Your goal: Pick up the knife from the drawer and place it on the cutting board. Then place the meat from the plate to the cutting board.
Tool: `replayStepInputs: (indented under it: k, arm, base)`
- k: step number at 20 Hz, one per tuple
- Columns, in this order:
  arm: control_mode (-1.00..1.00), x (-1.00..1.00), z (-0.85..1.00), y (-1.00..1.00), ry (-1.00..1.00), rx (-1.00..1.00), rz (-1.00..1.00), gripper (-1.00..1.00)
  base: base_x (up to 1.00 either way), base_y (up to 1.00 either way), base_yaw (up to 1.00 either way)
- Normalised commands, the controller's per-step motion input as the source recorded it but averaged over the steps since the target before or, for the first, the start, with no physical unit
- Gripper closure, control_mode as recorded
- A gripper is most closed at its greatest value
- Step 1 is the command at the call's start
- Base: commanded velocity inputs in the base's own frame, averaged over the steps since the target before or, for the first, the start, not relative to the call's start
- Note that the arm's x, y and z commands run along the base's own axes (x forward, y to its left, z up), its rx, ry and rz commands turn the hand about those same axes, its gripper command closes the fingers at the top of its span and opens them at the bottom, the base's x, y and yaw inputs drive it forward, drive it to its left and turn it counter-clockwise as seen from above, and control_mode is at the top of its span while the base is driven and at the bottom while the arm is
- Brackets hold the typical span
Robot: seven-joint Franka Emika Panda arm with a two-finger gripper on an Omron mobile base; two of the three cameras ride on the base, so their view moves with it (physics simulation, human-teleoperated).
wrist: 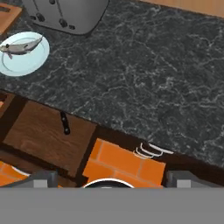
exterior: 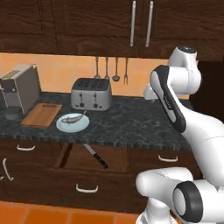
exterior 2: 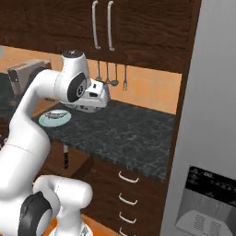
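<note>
Spanning the room's width, dark speckled counter [exterior: 131,122] carries toaster [exterior: 91,94], plate [exterior: 72,123] and cutting board [exterior: 42,114]; gripper [wrist: 112,177] spread apart, empty.

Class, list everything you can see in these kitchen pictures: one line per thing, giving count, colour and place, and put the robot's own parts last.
knife: one, silver blade, black handle, lying in the open drawer.
drawer: one, dark brown, pulled open below the counter.
plate: one, pale blue, on the counter in front of the toaster.
meat: one, grey-brown, on the plate.
cutting board: one, light brown, left of the plate.
toaster: one, silver, at the back of the counter.
hanging utensils: four, metal, on the wall above the toaster.
counter: one, dark speckled stone.
arm: one, white with dark joints, raised over the counter's right part.
</note>
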Motion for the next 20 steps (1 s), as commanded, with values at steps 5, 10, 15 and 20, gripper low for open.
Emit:
replayStepInputs:
  k: [5,10,15,20]
  arm:
    - [1.00,0.00,0.00,0.00,0.00,0.00,0.00,-1.00]
    - [1.00,0.00,0.00,0.00,0.00,0.00,0.00,-1.00]
    - [1.00,0.00,0.00,0.00,0.00,0.00,0.00,-1.00]
    - [1.00,0.00,0.00,0.00,0.00,0.00,0.00,-1.00]
  base:
    - [-0.02,-0.13,0.83]
    - [-0.17,-0.31,0.78]
    - [-0.27,-0.70,0.61]
    - [-0.14,-0.53,0.39]
